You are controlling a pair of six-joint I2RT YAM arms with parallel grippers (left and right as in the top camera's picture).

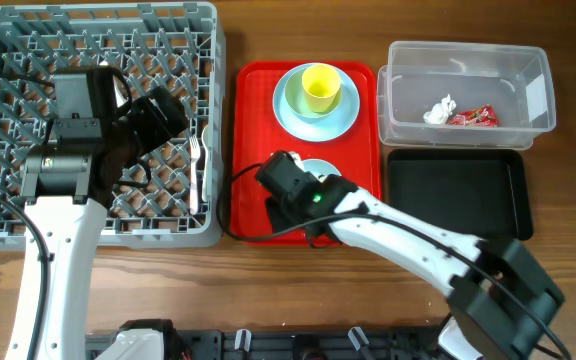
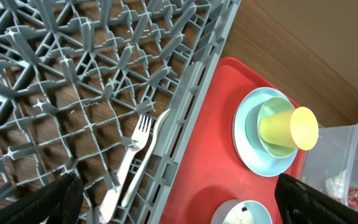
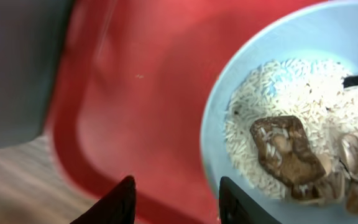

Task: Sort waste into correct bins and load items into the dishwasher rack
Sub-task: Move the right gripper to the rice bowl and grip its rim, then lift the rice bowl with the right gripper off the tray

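The dishwasher rack (image 1: pixel 8 215) stands at the table's left, with the white fork (image 2: pixel 134 149) and spoon (image 2: pixel 160 127) lying inside by its right wall. My left gripper (image 2: pixel 179 205) hangs above them, spread wide and holding nothing. On the red tray (image 1: pixel 253 120) the yellow cup (image 1: pixel 320 88) sits in a bowl (image 2: pixel 272 153) on the plate (image 2: pixel 265 169). My right gripper (image 3: pixel 178 202), parted and empty, hovers beside the second bowl (image 3: pixel 328 25), which holds rice scraps (image 3: pixel 260 112). The clear tub (image 1: pixel 538 70) holds the tissue (image 1: pixel 439 110) and the wrapper (image 1: pixel 473 117), whose print is too small to read. The black tray (image 1: pixel 458 190) lies just beside the tub.

Robot lab bench, wooden table (image 1: pixel 573 180), dishwasher rack (image 1: pixel 28 60), red tray (image 1: pixel 253 120), left arm (image 1: pixel 58 230), right arm (image 1: pixel 408 240)
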